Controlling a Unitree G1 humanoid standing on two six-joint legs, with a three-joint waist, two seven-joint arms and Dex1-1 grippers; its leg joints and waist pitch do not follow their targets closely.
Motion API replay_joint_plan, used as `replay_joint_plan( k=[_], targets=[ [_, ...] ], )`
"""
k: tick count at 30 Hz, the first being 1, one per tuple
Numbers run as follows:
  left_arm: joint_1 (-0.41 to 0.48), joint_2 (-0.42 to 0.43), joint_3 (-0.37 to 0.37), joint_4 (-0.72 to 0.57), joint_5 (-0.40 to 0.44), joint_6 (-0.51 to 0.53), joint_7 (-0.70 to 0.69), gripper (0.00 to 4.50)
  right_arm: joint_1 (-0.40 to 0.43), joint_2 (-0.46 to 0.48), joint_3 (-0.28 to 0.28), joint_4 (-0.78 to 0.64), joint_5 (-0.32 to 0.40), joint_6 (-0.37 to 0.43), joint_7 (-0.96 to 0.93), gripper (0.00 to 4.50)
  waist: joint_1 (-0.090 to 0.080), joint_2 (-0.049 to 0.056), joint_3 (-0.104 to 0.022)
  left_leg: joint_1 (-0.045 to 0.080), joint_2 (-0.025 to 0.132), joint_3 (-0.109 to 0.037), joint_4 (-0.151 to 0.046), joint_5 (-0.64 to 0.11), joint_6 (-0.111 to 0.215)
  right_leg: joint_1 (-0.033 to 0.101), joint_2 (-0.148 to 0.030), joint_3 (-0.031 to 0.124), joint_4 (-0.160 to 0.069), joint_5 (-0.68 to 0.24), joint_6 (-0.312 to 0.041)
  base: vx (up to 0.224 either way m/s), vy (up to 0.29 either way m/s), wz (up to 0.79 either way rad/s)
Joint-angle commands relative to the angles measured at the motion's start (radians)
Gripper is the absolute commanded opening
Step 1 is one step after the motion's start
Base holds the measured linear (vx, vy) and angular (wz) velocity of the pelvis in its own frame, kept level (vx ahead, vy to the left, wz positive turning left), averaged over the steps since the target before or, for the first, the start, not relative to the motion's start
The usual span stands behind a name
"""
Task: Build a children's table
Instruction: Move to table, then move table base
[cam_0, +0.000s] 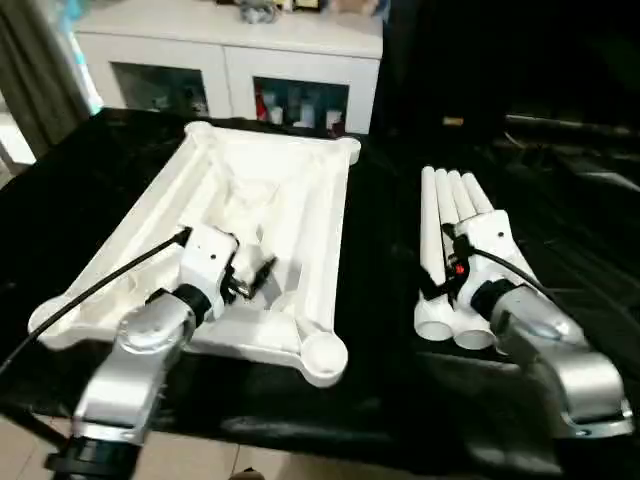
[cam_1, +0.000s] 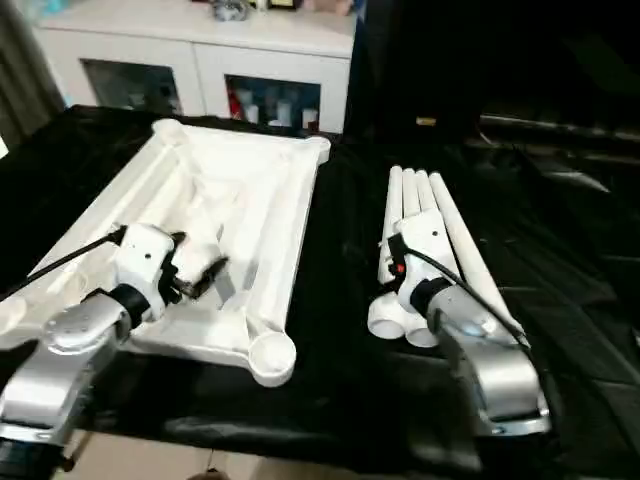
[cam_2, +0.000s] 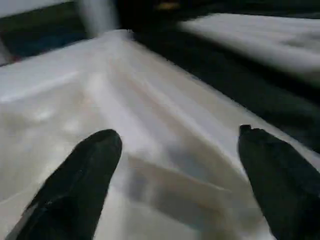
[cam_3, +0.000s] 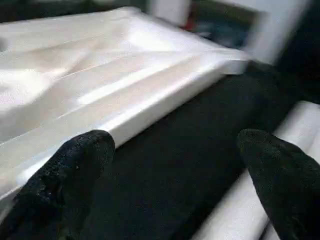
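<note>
Tabletop (cam_0: 300, 180), one, lies beside four legs (cam_0: 450, 215); left end effector (cam_2: 175, 150) and right end effector (cam_3: 175, 150) both spread, empty.

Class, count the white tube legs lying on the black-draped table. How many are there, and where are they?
4. The legs lie side by side in one bundle right of the upturned tabletop, under the right arm; more could be hidden beneath.

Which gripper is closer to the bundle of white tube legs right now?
Right. The right gripper hangs open beside the tube legs, at their near ends. The left gripper, also open, is over the upturned tabletop, across the black cloth from them.
</note>
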Motion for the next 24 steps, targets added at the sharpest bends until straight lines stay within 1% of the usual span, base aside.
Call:
replay_joint_plan(
  k=[1,2,3,4,5,6,7,9,10,11,13,14,15,16,17,18,19,22,23,24],
  targets=[
    [-0.023,0.059,-0.027,-0.048,-0.062,0.044,-0.159,4.48,-0.011,-0.053,0.032,-0.048,0.036,0.021,0.127,4.5,0.004,0.002,-0.043,0.01,0.113,-0.043,-0.098,-0.228,0.016,0.043,-0.098,0.076,-0.113,-0.371,-0.102,0.0,0.0,0.0],
    [-0.023,0.059,-0.027,-0.048,-0.062,0.044,-0.159,4.48,-0.011,-0.053,0.032,-0.048,0.036,0.021,0.127,4.5,0.002,0.006,-0.042,0.008,0.118,-0.038,-0.1,-0.218,0.028,0.042,-0.1,0.077,-0.11,-0.305,-0.133,0.0,0.0,0.0],
    [-0.032,0.138,-0.072,-0.049,-0.071,0.067,-0.285,4.48,-0.014,-0.119,0.057,-0.083,0.077,0.043,0.235,4.5,0.001,0.011,-0.035,0.009,0.116,-0.031,-0.102,-0.286,0.023,0.038,-0.097,0.075,-0.117,-0.354,-0.142,0.0,0.0,0.0],
    [-0.033,0.162,-0.087,-0.047,-0.07,0.064,-0.327,4.23,-0.015,-0.14,0.064,-0.093,0.091,0.051,0.269,4.5,0.003,0.009,-0.036,0.014,0.114,-0.029,-0.098,-0.308,0.02,0.035,-0.097,0.077,-0.12,-0.388,-0.137,0.0,0.0,0.0],
    [-0.035,0.178,-0.099,-0.041,-0.064,0.044,-0.36,4.23,-0.017,-0.154,0.07,-0.1,0.104,0.059,0.295,4.5,0.002,0.011,-0.038,0.012,0.117,-0.031,-0.102,-0.307,0.017,0.038,-0.098,0.08,-0.117,-0.384,-0.136,0.0,0.0,0.0],
    [-0.039,0.189,-0.109,-0.033,-0.063,0.03,-0.389,4.14,-0.02,-0.162,0.074,-0.1,0.11,0.062,0.311,4.5,0.001,0.012,-0.041,0.009,0.121,-0.031,-0.104,-0.285,0.015,0.041,-0.096,0.079,-0.115,-0.336,-0.143,0.0,0.0,0.0],
    [-0.046,0.199,-0.121,-0.024,-0.058,0.027,-0.411,4.14,-0.024,-0.165,0.076,-0.097,0.11,0.064,0.317,4.5,-0.001,0.008,-0.042,0.009,0.121,-0.029,-0.103,-0.275,0.015,0.04,-0.095,0.079,-0.113,-0.312,-0.151,0.0,0.0,0.0],
    [-0.058,0.222,-0.145,-0.005,-0.05,0.012,-0.458,3.96,-0.027,-0.176,0.086,-0.095,0.113,0.069,0.338,4.5,-0.001,0.007,-0.044,0.007,0.121,-0.026,-0.101,-0.236,0.018,0.043,-0.095,0.078,-0.106,-0.251,-0.182,0.0,0.0,0.0],
    [-0.065,0.238,-0.164,0.002,-0.046,0.012,-0.49,3.96,-0.025,-0.184,0.093,-0.098,0.116,0.072,0.352,4.5,0.001,0.007,-0.043,0.007,0.119,-0.025,-0.1,-0.232,0.022,0.043,-0.096,0.077,-0.109,-0.255,-0.183,0.0,0.0,0.0],
    [-0.073,0.259,-0.185,0.007,-0.049,0.012,-0.53,3.73,-0.021,-0.194,0.102,-0.105,0.123,0.078,0.369,4.5,0.003,0.008,-0.044,0.009,0.118,-0.022,-0.098,-0.227,0.024,0.043,-0.097,0.078,-0.108,-0.256,-0.184,0.0,0.0,0.0],
    [-0.085,0.278,-0.208,0.011,-0.045,0.016,-0.565,3.73,-0.016,-0.204,0.109,-0.112,0.126,0.082,0.383,4.5,0.002,0.006,-0.043,0.006,0.118,-0.021,-0.098,-0.221,0.026,0.045,-0.096,0.078,-0.109,-0.266,-0.181,0.0,0.0,0.0],
    [-0.096,0.29,-0.229,0.021,-0.03,0.005,-0.586,3.67,-0.013,-0.21,0.112,-0.116,0.126,0.083,0.388,4.5,0.003,0.008,-0.043,0.007,0.12,-0.021,-0.099,-0.222,0.023,0.044,-0.098,0.077,-0.11,-0.28,-0.18,0.0,0.0,0.0],
    [-0.102,0.289,-0.234,0.033,-0.018,-0.01,-0.589,3.55,-0.011,-0.207,0.111,-0.116,0.124,0.08,0.383,4.5,0.002,0.008,-0.043,0.007,0.122,-0.022,-0.1,-0.225,0.018,0.044,-0.098,0.077,-0.11,-0.289,-0.178,0.0,0.0,0.0],
    [-0.108,0.286,-0.238,0.046,-0.007,-0.024,-0.591,3.55,-0.011,-0.204,0.11,-0.116,0.121,0.077,0.377,4.5,0.002,0.011,-0.043,0.007,0.122,-0.022,-0.101,-0.227,0.016,0.044,-0.097,0.076,-0.11,-0.292,-0.179,0.0,0.0,0.0],
    [-0.111,0.288,-0.242,0.054,-0.001,-0.029,-0.597,3.39,-0.007,-0.201,0.108,-0.119,0.124,0.081,0.374,4.5,0.002,0.01,-0.044,0.01,0.122,-0.02,-0.1,-0.235,0.011,0.042,-0.096,0.076,-0.111,-0.296,-0.178,0.0,0.0,0.0],
    [-0.114,0.289,-0.245,0.06,0.004,-0.032,-0.604,3.39,-0.006,-0.199,0.106,-0.121,0.125,0.086,0.373,4.5,0.001,0.012,-0.043,0.009,0.122,-0.019,-0.1,-0.241,0.005,0.043,-0.096,0.076,-0.111,-0.295,-0.179,0.0,0.0,0.0],
    [-0.115,0.292,-0.248,0.065,0.008,-0.031,-0.608,3.26,0.003,-0.201,0.109,-0.132,0.131,0.095,0.38,4.5,0.0,0.012,-0.044,0.01,0.124,-0.019,-0.102,-0.242,0.001,0.044,-0.096,0.076,-0.11,-0.29,-0.179,0.0,0.0,0.0],
    [-0.12,0.299,-0.259,0.08,0.021,-0.04,-0.605,2.95,0.02,-0.21,0.118,-0.156,0.141,0.106,0.391,4.5,0.002,0.015,-0.045,0.009,0.124,-0.02,-0.101,-0.234,0.004,0.045,-0.097,0.076,-0.109,-0.268,-0.185,0.0,0.0,0.0],
    [-0.123,0.299,-0.261,0.086,0.028,-0.044,-0.598,2.95,0.023,-0.212,0.12,-0.16,0.142,0.108,0.391,4.5,0.001,0.014,-0.044,0.008,0.124,-0.019,-0.101,-0.241,0.004,0.045,-0.097,0.077,-0.11,-0.277,-0.183,0.0,0.0,0.0],
    [-0.132,0.294,-0.267,0.111,0.054,-0.058,-0.57,2.88,0.029,-0.215,0.124,-0.167,0.143,0.11,0.39,4.5,0.002,0.016,-0.044,0.009,0.124,-0.02,-0.101,-0.242,0.002,0.045,-0.098,0.077,-0.11,-0.282,-0.183,0.0,0.0,0.0]
  ],
)
